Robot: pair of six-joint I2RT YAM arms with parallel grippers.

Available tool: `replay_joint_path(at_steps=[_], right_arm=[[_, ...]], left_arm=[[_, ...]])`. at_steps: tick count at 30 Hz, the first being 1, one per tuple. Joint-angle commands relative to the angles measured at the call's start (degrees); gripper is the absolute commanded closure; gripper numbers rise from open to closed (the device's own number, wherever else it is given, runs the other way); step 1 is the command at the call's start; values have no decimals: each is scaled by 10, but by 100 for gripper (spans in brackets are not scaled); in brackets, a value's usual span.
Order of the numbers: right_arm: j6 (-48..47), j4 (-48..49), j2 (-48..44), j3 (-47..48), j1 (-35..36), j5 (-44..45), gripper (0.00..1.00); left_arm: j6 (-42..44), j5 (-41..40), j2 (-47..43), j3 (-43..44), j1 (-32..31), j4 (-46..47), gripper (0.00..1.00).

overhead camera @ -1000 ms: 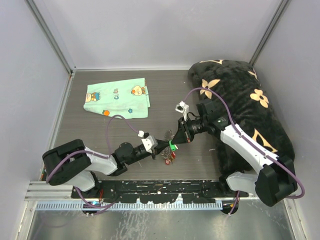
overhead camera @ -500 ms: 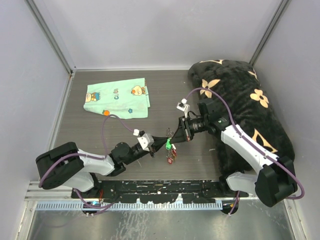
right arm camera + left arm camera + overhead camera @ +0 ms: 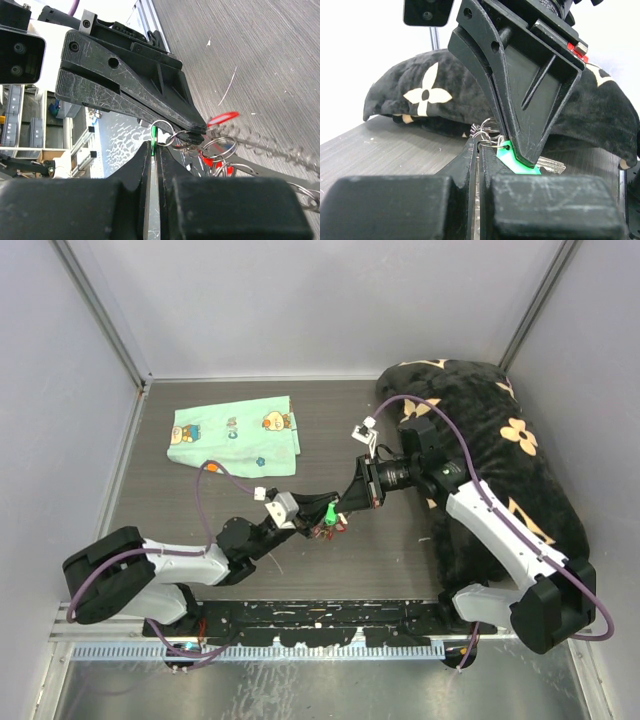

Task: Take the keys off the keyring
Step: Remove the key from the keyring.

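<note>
My left gripper (image 3: 315,520) and right gripper (image 3: 338,508) meet tip to tip above the middle of the table, with the bunch of keys between them. In the left wrist view my left gripper (image 3: 480,145) is shut on a thin wire ring of the keyring (image 3: 487,131). The right gripper's fingers (image 3: 520,85) pinch the green-headed key (image 3: 512,161), whose silver blade (image 3: 551,164) sticks out. In the right wrist view my right gripper (image 3: 155,142) is shut on that green key (image 3: 153,134), seen edge on. Red-headed keys (image 3: 222,118) and small rings (image 3: 220,147) hang beside it.
A mint-green cartoon-print cloth (image 3: 235,440) lies at the far left, with a small orange piece (image 3: 212,466) at its near edge. A big black cushion with beige flowers (image 3: 500,460) fills the right side under the right arm. Grey walls close in the table.
Both grippers, still joined at the bunch, have risen higher above the table. The red keys that hung low by the table now sit higher, close under the tips.
</note>
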Motion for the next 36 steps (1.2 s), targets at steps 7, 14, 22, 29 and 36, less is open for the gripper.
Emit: replay_joint_path(at_steps=[7,14,22,29,36], right_arm=[[12,-6,-24,78,4,-17,92],[10,-23,-35,95,-17,-28,92],[28,-20,-42,71,-32,-57,92],[128,58,-49,0,-37,-98,90],[231,152,-54,-59,-42,-133,90]], left_arm=[[-11,15,-36,36,-3,48,100],[-16,26,-44,26,-2,48,100],[-19,45,-44,12,-2,48,100],[-32,51,-40,6,-3,48,100],[-48,45,-34,-2,-3,48,100]])
